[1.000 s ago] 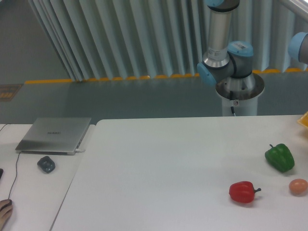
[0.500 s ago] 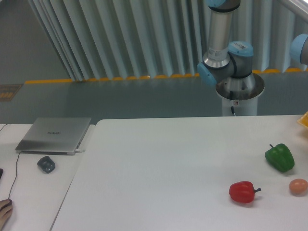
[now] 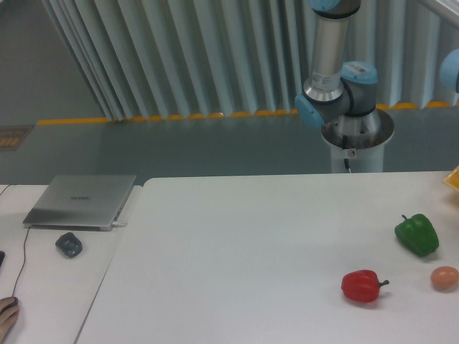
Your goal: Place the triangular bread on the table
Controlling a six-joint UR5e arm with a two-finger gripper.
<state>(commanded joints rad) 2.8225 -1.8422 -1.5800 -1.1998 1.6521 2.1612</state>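
Nearest you on the white bench (image 3: 237, 244), a red pepper (image 3: 362, 285) lies towards the right front, with a small orange-pink ball (image 3: 445, 277) just beside it at the right edge. A green pepper (image 3: 417, 234) sits a little further back, near both. At the far right edge of the bench you can see a yellow-orange sliver (image 3: 452, 178), cut off by the frame; you cannot tell whether it is the bread. On the paler desk (image 3: 43, 287) to the left lie a dark mouse (image 3: 69, 244) and, behind it, a closed grey laptop (image 3: 81, 201). Beyond the bench stands the arm (image 3: 337, 93), rising out of the top of the view. Its fingers are out of view, so you cannot tell their opening or what they hold.
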